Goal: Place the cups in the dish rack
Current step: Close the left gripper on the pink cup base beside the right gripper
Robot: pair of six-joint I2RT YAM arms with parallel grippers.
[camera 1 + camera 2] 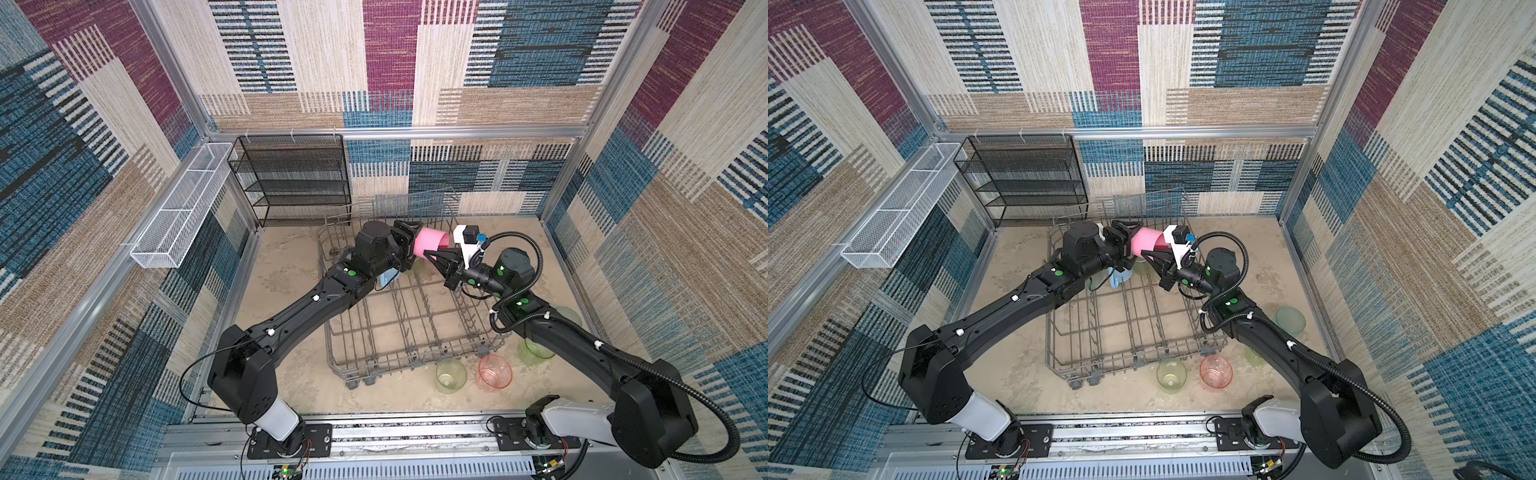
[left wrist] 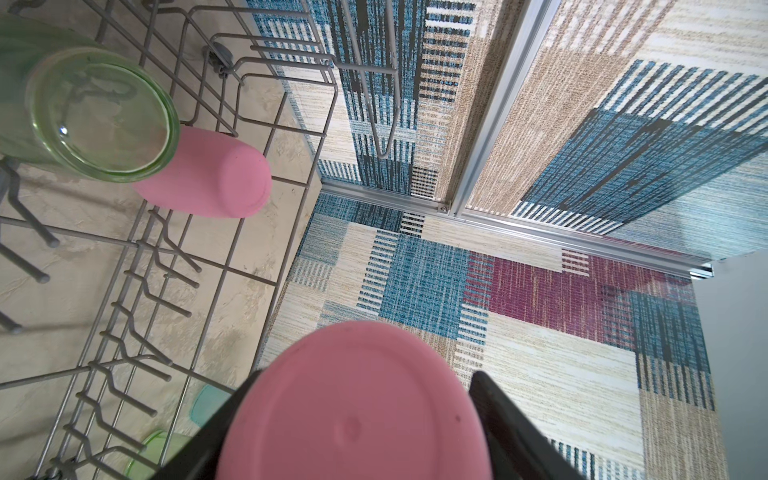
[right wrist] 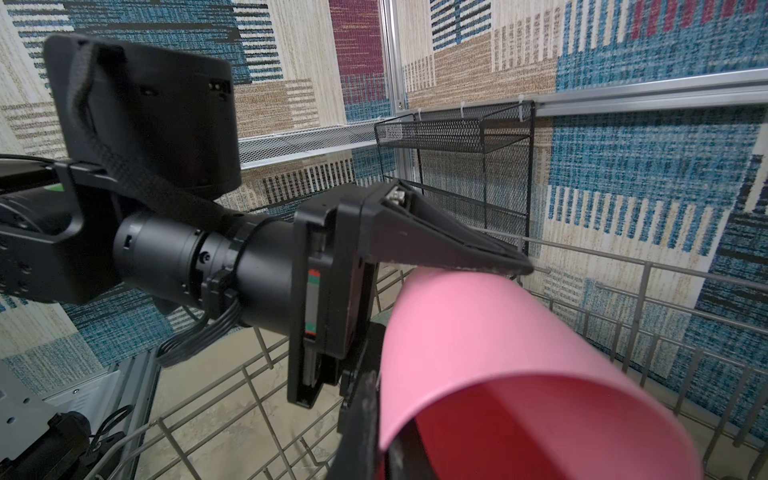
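Note:
A pink cup [image 1: 430, 243] [image 1: 1146, 241] lies on its side in the air over the far end of the grey dish rack [image 1: 415, 353], held from both ends. My left gripper [image 1: 415, 245] [image 2: 363, 376] is shut round its base [image 2: 353, 407]. My right gripper [image 1: 428, 252] [image 3: 382, 449] pinches its rim [image 3: 498, 340], one finger inside. Inside the rack are a green cup [image 2: 99, 112], another pink cup [image 2: 208, 174] and a light-blue mug [image 1: 388, 278]. On the floor stand a yellow-green cup [image 1: 451, 374], a pink-orange cup [image 1: 494, 371] and a teal cup [image 1: 1289, 320].
A black mesh shelf unit [image 1: 291, 178] stands against the back wall, just left of the rack. A long white mesh basket [image 1: 183, 208] hangs on the left wall. Another yellow-green cup [image 1: 536, 351] sits partly under my right arm. Patterned walls close in on three sides.

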